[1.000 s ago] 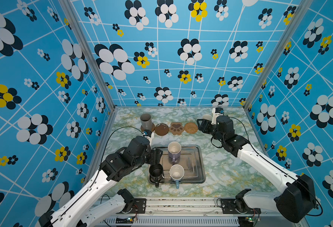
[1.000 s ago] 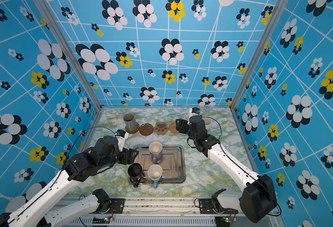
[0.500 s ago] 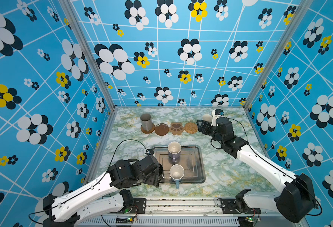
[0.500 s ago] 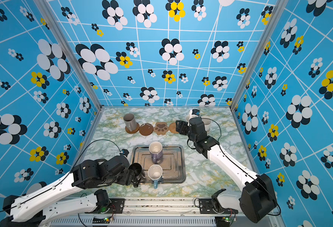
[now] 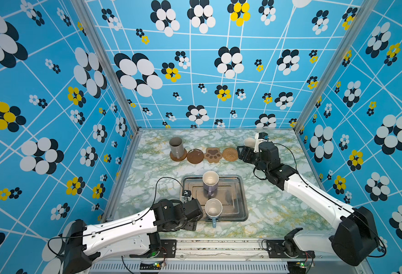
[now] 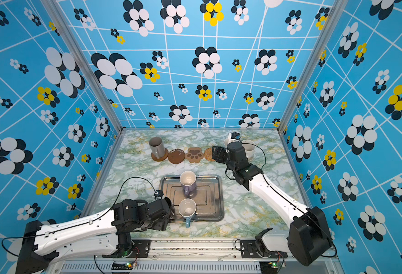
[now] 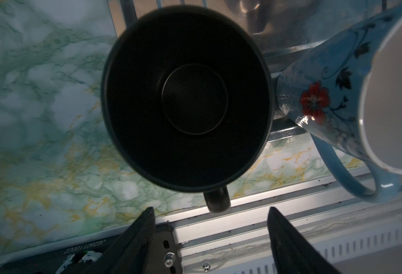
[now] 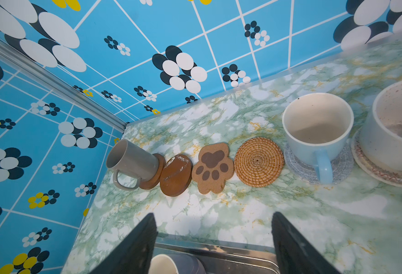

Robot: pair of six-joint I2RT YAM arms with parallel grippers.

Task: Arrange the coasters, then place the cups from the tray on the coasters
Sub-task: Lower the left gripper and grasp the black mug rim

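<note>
Coasters: six in a row past the tray's (image 5: 243, 189) far edge. From the left that's the left brown disc (image 5: 178, 159), bare brown disc (image 5: 195, 156), paw-print coaster (image 5: 213, 154) and rattan coaster (image 5: 230, 154), then a pale grey coaster (image 8: 341, 169) and a pale stitched coaster (image 8: 375, 172) out beyond the tray's far-right corner.
Grey cup (image 5: 176, 146): upright on the left brown disc, beyond the tray's far-left corner.
Plain light blue mug (image 8: 318, 132): on the pale grey coaster, handle pointing back toward the tray side.
Cream-white mug (image 8: 394, 132): on the pale stitched coaster, just beside the plain blue one.
Lavender mug (image 5: 210, 183): upright in the tray, by its far edge.
Flowered light blue mug (image 5: 213, 210): in the tray at its near edge, handle sticking out over the near rim.
Black mug (image 7: 188, 104): at the tray's near-left corner, just beside the flowered mug. It's hidden under the left gripper in the top left view, but its right side shows past the gripper in the top right view.
Left gripper (image 7: 210, 213): over the tray's near-left corner, fingers (image 7: 143, 237) spread wide. The black mug's handle sits at the mouth of the gap — neither finger touches it.
Right gripper (image 8: 213, 214): hovers over the marble table (image 5: 278, 213) between the tray's far edge and the coaster row, near the rattan one — fingers spread, nothing between them.
</note>
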